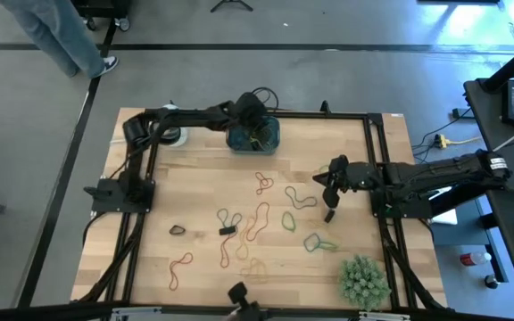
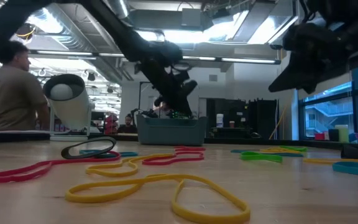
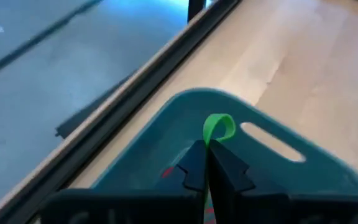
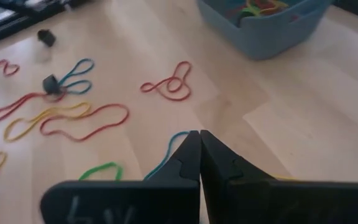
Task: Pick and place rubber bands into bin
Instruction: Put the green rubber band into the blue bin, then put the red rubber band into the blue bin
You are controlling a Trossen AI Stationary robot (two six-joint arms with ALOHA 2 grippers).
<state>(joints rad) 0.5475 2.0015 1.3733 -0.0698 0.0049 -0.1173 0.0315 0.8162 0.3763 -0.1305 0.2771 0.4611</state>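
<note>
One green rubber band [image 3: 219, 126], pinched in the left hand [image 3: 207, 163] over the bin [image 3: 303, 163], may cling on release; right hand [image 4: 200, 149] waits, pressed together.

Lighting is pretty even from overhead, so the wooden table [image 1: 257, 241] looks bright with only soft shadows under the arms. From table height, the ceiling lights [image 2: 166, 34] and the windows [image 2: 328, 115] glare hard, leaving both arms as dark silhouettes. The yellow band [image 2: 160, 193] up front is soft. Both wrist shots are fuzzy, and the left one has a blue tint.
</note>
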